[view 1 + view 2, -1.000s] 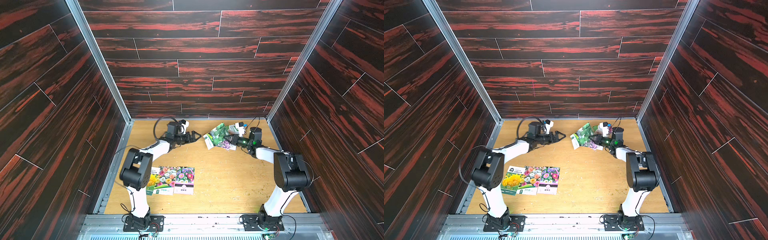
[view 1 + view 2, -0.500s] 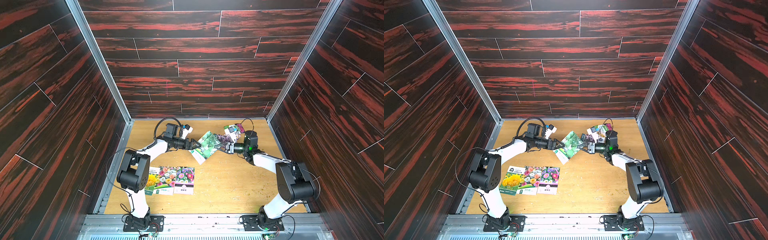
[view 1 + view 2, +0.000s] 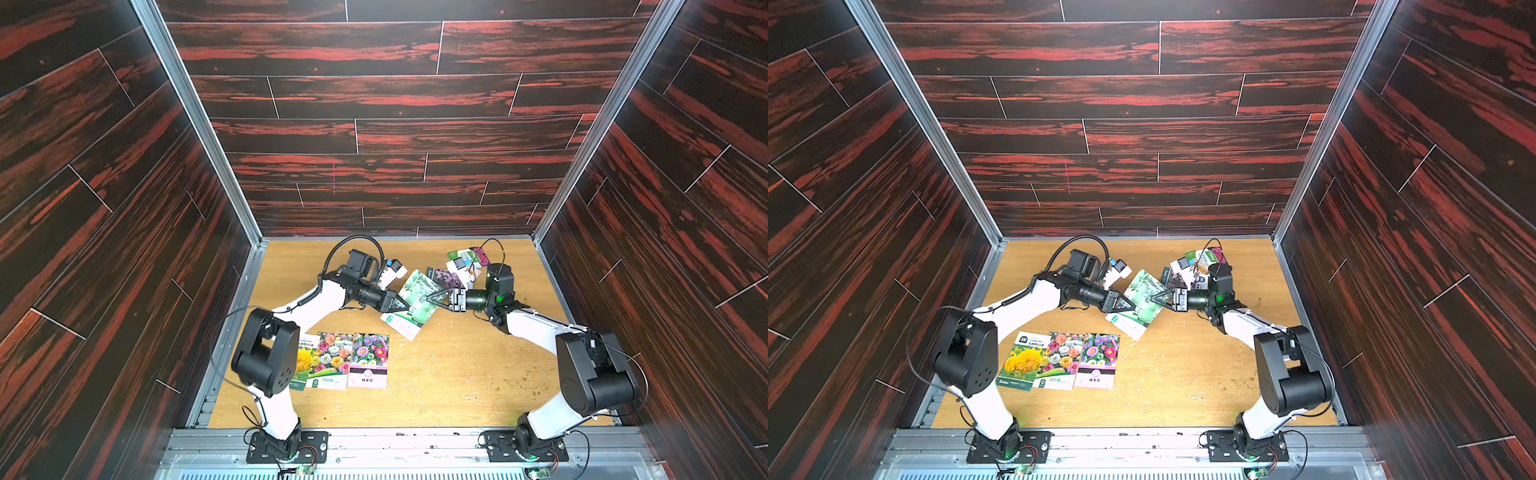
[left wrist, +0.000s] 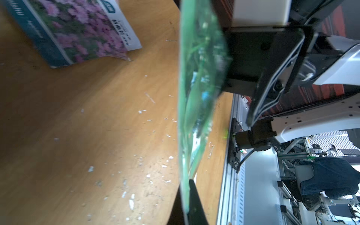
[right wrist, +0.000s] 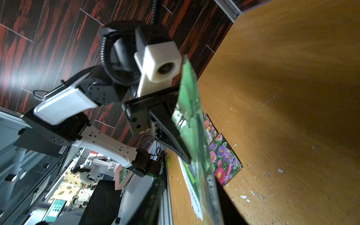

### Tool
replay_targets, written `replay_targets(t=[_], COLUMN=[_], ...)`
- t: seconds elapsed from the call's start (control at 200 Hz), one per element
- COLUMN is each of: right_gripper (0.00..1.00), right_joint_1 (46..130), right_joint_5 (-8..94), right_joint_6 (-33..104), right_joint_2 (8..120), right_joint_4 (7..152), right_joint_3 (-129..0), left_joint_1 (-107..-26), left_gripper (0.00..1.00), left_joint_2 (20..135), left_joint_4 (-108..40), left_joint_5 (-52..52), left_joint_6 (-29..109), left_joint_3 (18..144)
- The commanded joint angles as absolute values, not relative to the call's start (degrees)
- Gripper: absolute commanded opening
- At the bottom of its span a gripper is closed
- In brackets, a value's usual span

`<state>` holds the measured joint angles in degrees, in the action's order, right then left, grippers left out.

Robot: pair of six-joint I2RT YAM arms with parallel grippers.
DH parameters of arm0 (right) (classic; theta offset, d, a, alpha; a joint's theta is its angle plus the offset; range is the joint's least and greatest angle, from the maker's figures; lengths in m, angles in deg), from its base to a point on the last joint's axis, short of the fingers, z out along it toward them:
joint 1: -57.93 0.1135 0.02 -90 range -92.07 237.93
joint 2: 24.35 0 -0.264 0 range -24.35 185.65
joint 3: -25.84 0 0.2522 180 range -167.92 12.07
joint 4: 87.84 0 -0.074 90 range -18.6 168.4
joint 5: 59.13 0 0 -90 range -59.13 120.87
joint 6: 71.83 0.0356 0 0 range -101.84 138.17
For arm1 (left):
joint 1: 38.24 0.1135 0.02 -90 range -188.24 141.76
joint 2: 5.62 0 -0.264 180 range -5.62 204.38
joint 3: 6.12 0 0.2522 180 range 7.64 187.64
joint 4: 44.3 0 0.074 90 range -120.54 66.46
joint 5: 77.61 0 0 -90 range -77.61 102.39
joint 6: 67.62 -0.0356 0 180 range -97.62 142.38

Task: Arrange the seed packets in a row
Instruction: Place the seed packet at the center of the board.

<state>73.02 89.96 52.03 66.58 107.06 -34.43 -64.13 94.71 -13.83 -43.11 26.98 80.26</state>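
The pale wooden tabletop (image 3: 457,390) bears three packets touching side by side at 8 o'clock: a yellow-flower packet (image 3: 1022,360), a mixed-flower packet (image 3: 330,359) and a purple-flower packet (image 3: 370,358). A heap of packets (image 3: 460,262) overlaps at 1 o'clock. Pale crumbs (image 3: 528,380) lie scattered around 4 o'clock.

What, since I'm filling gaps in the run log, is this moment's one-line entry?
phase: mid-air handover | left gripper: shut on green packet | right gripper: open | row: three packets laid
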Motion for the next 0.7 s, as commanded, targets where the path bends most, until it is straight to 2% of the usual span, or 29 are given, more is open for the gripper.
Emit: replay_targets(t=[0.0,0.2,0.306,0.431,0.561,0.696], right_gripper=[0.65,0.69,0.69,0.69,0.68,0.58], right_joint_1=[73.0,73.1,74.0,77.5,80.8,81.6], right_joint_5=[78.8,75.2,77.8,77.4,76.0,74.8], right_joint_6=[53.5,63.6,70.7,72.5,71.0,70.3], right_joint_2=[63.9,61.6,62.2,63.6,65.4,66.0], right_joint_4=[104.5,117.1,127.5,129.8,128.3,127.7], right_joint_3=[-32.7,-24.8,-22.0,-22.3,-23.5,-23.5], left_joint_1=[-64.3,-64.9,-65.9,-67.0,-67.9,-68.5], left_gripper=[0.00,0.00,0.00,0.00,0.00,0.00], left_joint_2=[88.3,85.1,86.8,89.9,91.8,91.7], left_joint_4=[-26.6,-51.3,-61.6,-74.8,-78.4,-78.6], left_joint_5=[-37.1,-24.7,-21.4,-19.8,-19.8,-19.0], left_joint_6=[37.8,62.5,70.6,79.1,83.2,84.0], left_joint_3=[75.2,63.5,59.1,56.6,57.4,57.7])
